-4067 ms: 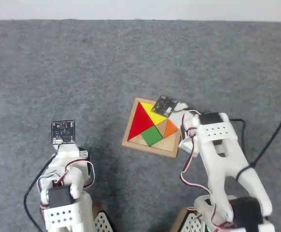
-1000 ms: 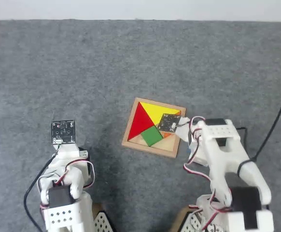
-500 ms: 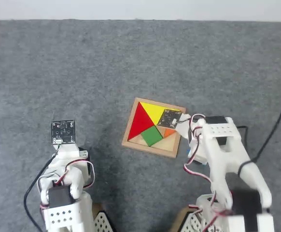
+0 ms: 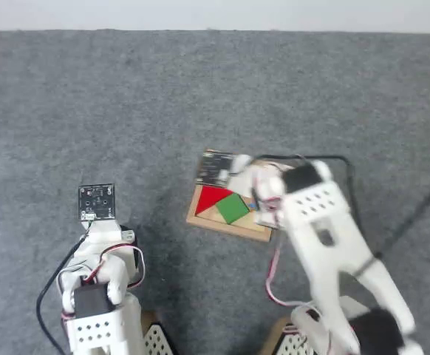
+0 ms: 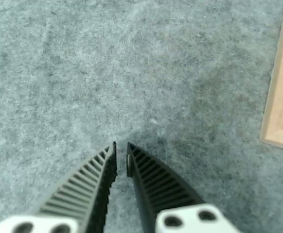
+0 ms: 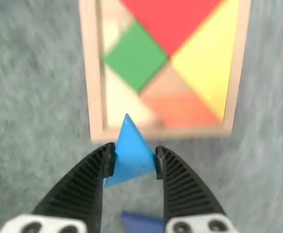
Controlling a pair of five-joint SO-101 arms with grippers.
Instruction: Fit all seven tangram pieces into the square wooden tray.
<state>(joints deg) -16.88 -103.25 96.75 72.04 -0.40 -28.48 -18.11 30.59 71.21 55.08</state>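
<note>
Right gripper [image 6: 133, 151] pinches a smooth blue triangle [image 6: 128, 143] between ribbed black fingers, just outside the tray's rim. Left gripper [image 5: 120, 148], closed to a slit and empty, hovers over the fuzzy gray tabletop [image 4: 89, 96]. Mid-tabletop sits the pale square wooden tray [image 4: 226, 225], holding a red triangle [image 6: 175, 19], yellow triangle [image 6: 209, 63], green square [image 6: 135, 56] and orange piece [image 6: 180, 104]. A darker blue piece [image 6: 141, 221] lies outside it. Since half a second ago the right arm has swung across the tray, covering the yellow.

beneath me spreads a grey, felt-like carpet [image 4: 126, 96]; a pale plain wall [image 4: 215, 13] runs along its far edge.
</note>
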